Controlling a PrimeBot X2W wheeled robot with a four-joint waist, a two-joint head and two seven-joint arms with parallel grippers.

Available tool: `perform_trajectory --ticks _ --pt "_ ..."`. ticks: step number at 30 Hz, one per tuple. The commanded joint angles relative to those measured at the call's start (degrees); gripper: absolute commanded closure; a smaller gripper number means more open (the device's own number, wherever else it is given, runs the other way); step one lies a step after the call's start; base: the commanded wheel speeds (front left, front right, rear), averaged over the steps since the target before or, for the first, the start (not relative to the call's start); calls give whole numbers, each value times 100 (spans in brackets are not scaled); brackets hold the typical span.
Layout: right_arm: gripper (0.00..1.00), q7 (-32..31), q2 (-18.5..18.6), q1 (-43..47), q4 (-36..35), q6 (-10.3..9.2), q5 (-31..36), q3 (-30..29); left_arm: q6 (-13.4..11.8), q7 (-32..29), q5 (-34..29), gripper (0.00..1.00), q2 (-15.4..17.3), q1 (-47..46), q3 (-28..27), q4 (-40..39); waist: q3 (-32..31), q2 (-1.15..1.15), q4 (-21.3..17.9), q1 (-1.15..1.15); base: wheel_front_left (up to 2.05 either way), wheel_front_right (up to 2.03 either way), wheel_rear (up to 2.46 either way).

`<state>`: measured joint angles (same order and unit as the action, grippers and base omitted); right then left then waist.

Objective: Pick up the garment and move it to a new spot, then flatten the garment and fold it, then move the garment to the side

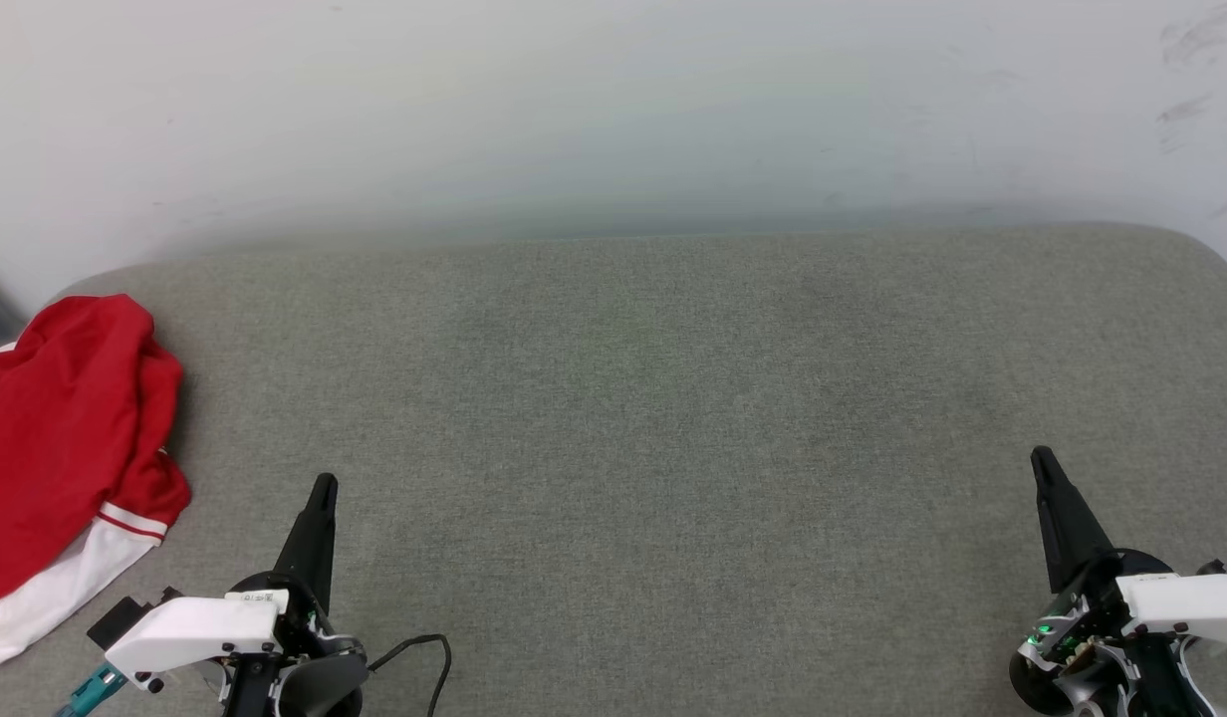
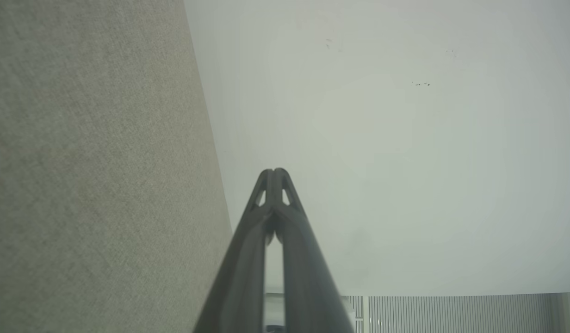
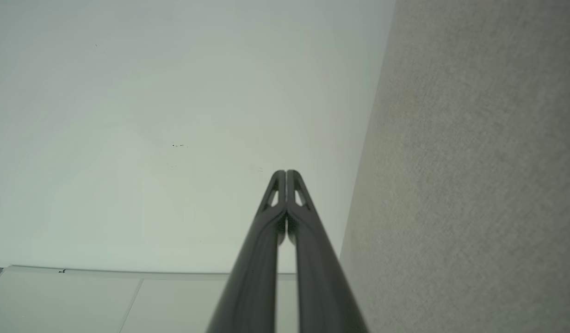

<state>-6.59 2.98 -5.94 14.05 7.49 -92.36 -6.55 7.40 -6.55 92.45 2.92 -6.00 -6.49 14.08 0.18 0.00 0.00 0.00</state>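
The garment (image 1: 61,438), red with a white sleeve and striped trim, lies crumpled at the far left of the grey fabric surface (image 1: 653,418), partly cut off by the picture's edge. My left gripper (image 1: 324,485) is shut and holds nothing, at the lower left, a little to the right of the garment and apart from it. My right gripper (image 1: 1041,456) is shut and holds nothing, at the lower right. In the left wrist view the left gripper (image 2: 274,172) has its tips pressed together; in the right wrist view the right gripper (image 3: 285,173) looks the same.
A pale wall (image 1: 613,110) rises right behind the grey surface. A black cable (image 1: 424,652) loops by the left wrist. The surface's corners round off at the far left and far right.
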Motion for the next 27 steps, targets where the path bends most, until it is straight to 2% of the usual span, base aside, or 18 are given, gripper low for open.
perform_trajectory --ticks 1,22,23,27 --pt "100 -4 -25 -56 1 1 -11 3 18 -7 -8 100 -7 -50 -7 2 0 0 0 0 0 0 0" --pt "100 -4 -25 -56 1 0 -11 3 18 -7 -8 100 -7 -50 -7 2 0 0 0 0 0 0 0" --pt "0 1 0 0 0 0 0 0 0 1 -1 0 0 0 0 0 0 0 0 0 0 0 0" --pt "0 7 -2 150 171 -3 3 12 -5 9 -3 0 -23 160 21 175 1 0 0 0 0 0 0"
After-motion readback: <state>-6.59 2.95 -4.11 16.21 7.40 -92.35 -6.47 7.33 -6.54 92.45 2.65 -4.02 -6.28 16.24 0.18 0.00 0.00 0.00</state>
